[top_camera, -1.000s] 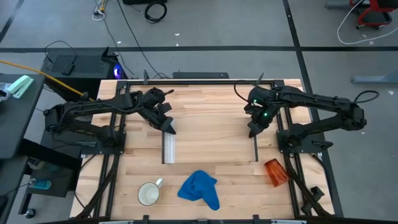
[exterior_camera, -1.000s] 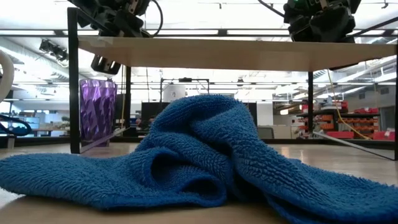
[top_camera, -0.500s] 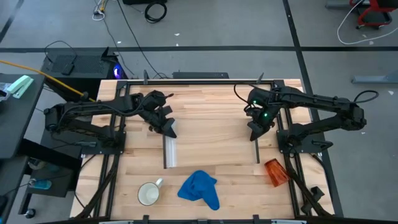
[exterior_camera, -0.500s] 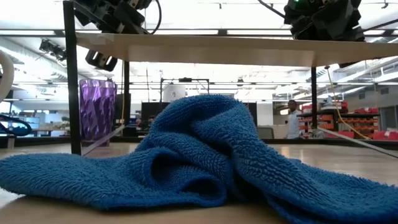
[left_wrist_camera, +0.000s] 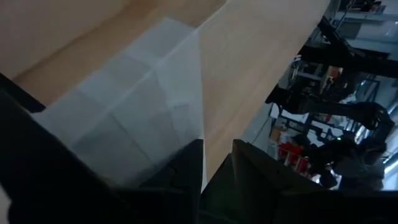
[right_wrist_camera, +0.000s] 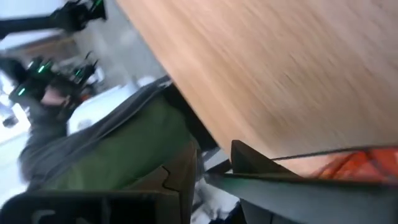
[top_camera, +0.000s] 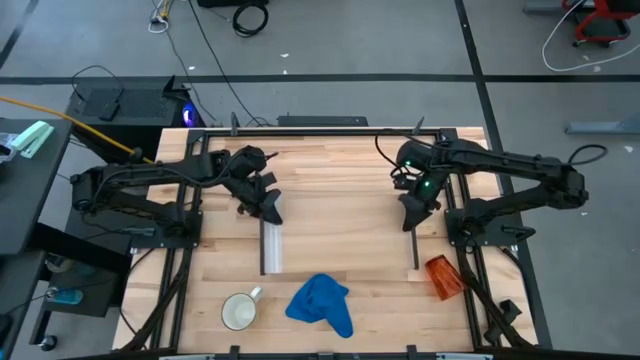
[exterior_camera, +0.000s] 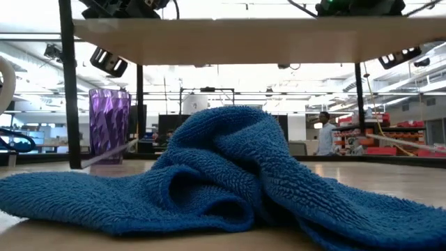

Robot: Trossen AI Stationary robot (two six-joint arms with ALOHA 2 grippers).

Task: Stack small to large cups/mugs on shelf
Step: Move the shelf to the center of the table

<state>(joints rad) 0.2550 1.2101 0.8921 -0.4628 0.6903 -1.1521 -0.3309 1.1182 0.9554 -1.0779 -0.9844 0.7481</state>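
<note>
In the high view the shelf (top_camera: 338, 215) blends into the tabletop (top_camera: 330, 170); only its white strip (top_camera: 271, 245) and right edge show. The left end effector (top_camera: 268, 207) clamps the strip end, and the right end effector (top_camera: 416, 213) clamps the opposite edge. The shelf now sits higher in the low view than before. The purple cup (exterior_camera: 109, 125) stands beneath at left, partly behind the blue cloth (exterior_camera: 230, 174).

Light-wood shelf (top_camera: 340, 225) with white end strip (top_camera: 271, 246) and black legs; translucent purple ribbed cup (exterior_camera: 109, 125); white mug (top_camera: 239, 311); translucent orange cup (top_camera: 442, 277); blue terry cloth (top_camera: 322, 304); pale wooden tabletop (top_camera: 330, 165).
</note>
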